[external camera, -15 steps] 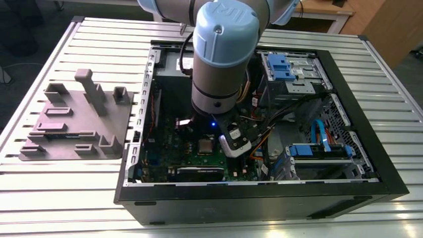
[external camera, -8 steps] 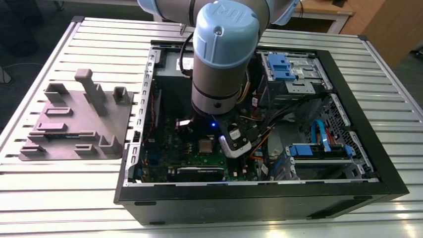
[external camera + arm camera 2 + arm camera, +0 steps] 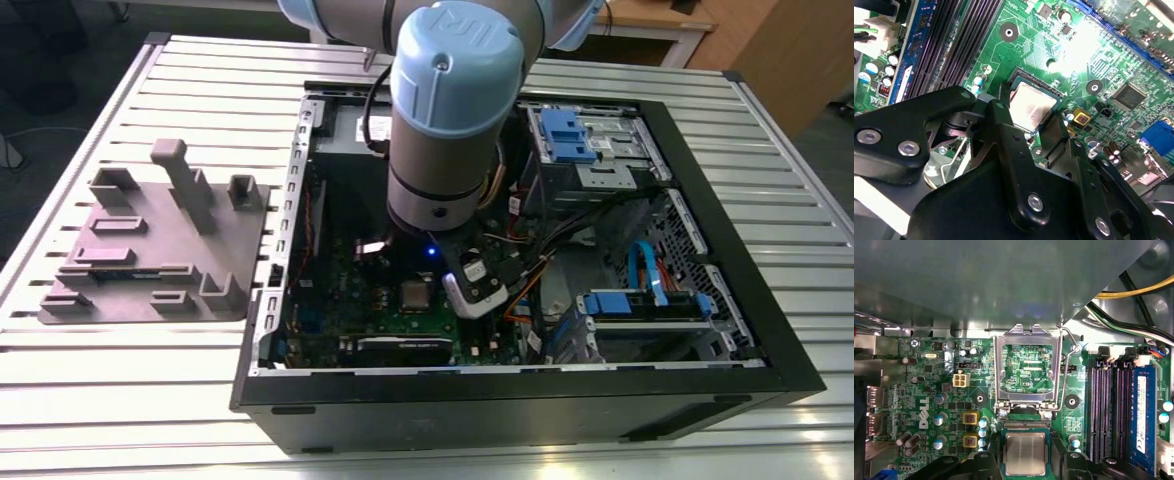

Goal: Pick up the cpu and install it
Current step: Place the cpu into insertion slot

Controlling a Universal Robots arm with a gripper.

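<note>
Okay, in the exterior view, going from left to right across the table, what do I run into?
grey fixture block → cpu, held in the gripper just above its socket inside the open computer case → blue drive bracket. The arm is left out, since it overlaps the middle.

From my console I saw bold white lettering printed on the green motherboard (image 3: 924, 412) beside its capacitors, and a long white label on the blue memory module (image 3: 1142, 410). The arm's blue joint cap (image 3: 461, 45) carried a moulded emblem. The finer board print was illegible to me.
</note>
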